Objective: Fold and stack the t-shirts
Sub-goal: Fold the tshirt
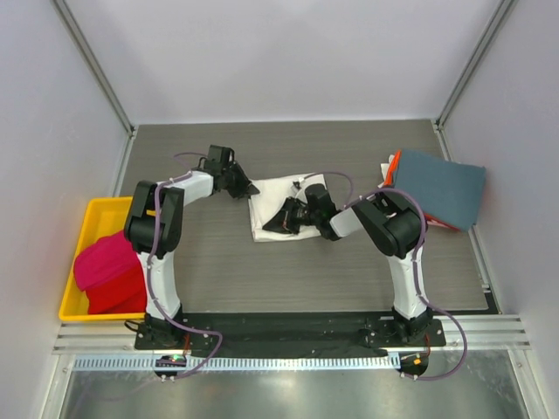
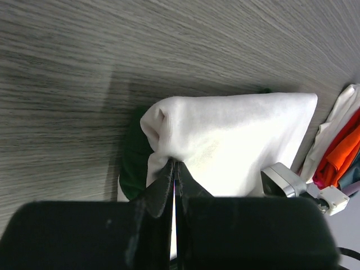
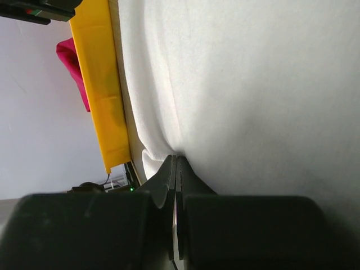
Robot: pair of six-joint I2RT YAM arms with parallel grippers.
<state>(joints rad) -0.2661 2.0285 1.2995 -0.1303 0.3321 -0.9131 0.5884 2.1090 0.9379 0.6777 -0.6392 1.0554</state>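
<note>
**Top view.** Shows the white shirt (image 1: 271,197) at the centre of the bench (image 1: 349,271), folded down to a compact rectangle. Places the left gripper (image 1: 248,188) at its far-left corner and the right gripper (image 1: 275,222) at its near edge. Shows a blue shirt (image 1: 441,188) folded on top of an orange shirt (image 1: 394,164) at the right edge, overhanging it. Shows a red shirt (image 1: 109,266) heaped unfolded in the bin (image 1: 70,307) at the left edge.

**Left wrist view.** Shows the left gripper (image 2: 174,167) with jaws pinched tight on a ridge of the white shirt (image 2: 242,140). Shows a green sleeve (image 2: 132,160) tucked underneath.

**Right wrist view.** Shows the right gripper (image 3: 175,161) with jaws closed to a slit on a fold of the white shirt (image 3: 253,84). Shows the bin (image 3: 107,101) and red shirt (image 3: 73,62) beyond.

**Progress, as judged.** Roughly midway.
- **Done:** blue and orange shirts folded and stacked.
- **In hand:** the white shirt's fold.
- **Left:** finish that fold and carry it to the stack. Then fetch, fold and stack the red shirt.
</note>
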